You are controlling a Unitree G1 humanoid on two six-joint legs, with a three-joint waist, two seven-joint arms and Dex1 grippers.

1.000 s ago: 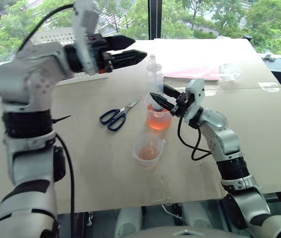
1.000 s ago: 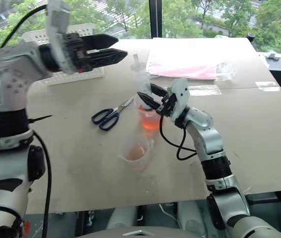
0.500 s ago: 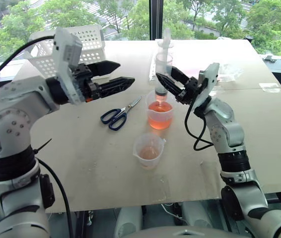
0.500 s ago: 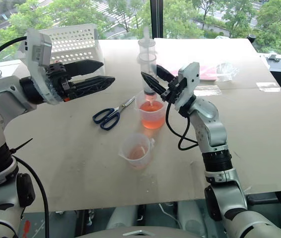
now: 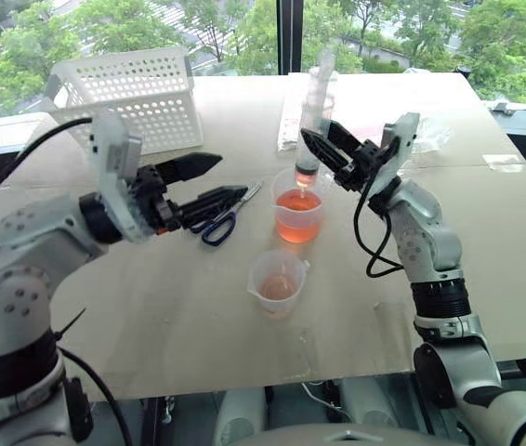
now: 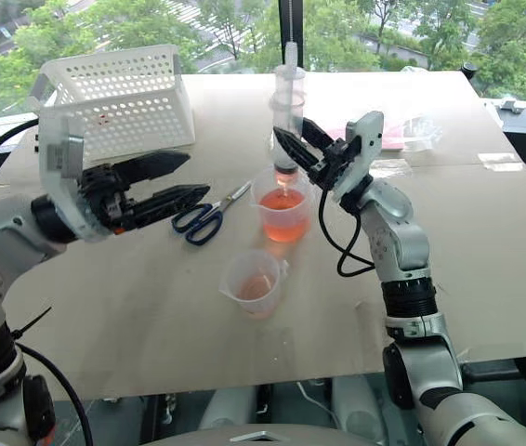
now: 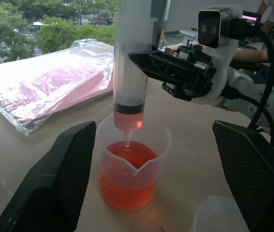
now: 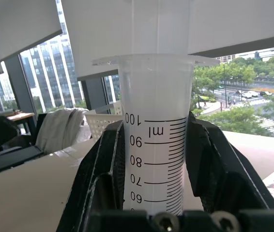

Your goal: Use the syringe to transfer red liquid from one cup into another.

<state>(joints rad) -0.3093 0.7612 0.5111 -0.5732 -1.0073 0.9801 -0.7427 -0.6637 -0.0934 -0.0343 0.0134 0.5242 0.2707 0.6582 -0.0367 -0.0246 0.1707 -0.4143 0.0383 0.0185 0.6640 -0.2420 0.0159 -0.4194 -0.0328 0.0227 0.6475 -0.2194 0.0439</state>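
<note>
My right gripper point(image 5: 323, 149) has its jaws clamped on the barrel of the syringe point(image 5: 313, 111), which stands nearly upright, tilted slightly, nozzle down, just above the taller cup point(image 5: 298, 206). The barrel is clear with dark graduation lines; the wrist view reads 60 through 100 ml between my fingers point(image 8: 103, 174), with the flange just above them. A thin band of red liquid point(image 7: 127, 119) sits at the bottom of the barrel under the dark plunger seal; the nozzle tip hangs inside the cup's rim, above the liquid surface, not touching it as far as I can see.

The taller cup holds deep orange-red liquid, roughly half full. The shorter cup point(image 5: 278, 282) stands nearer to me, apart from it, holding a shallow paler orange layer.

My left gripper point(image 5: 209, 181) hangs above the bench to the left of both cups, jaws wide, holding nothing.

The bench point(image 5: 486, 242) is a pale tan board. Blue-handled scissors point(image 5: 221, 216) lie left of the taller cup. A white perforated basket point(image 5: 133, 93) stands at the far left; a clear bag with pink contents point(image 7: 45, 87) lies at the far side. Beyond are windows and green trees.
</note>
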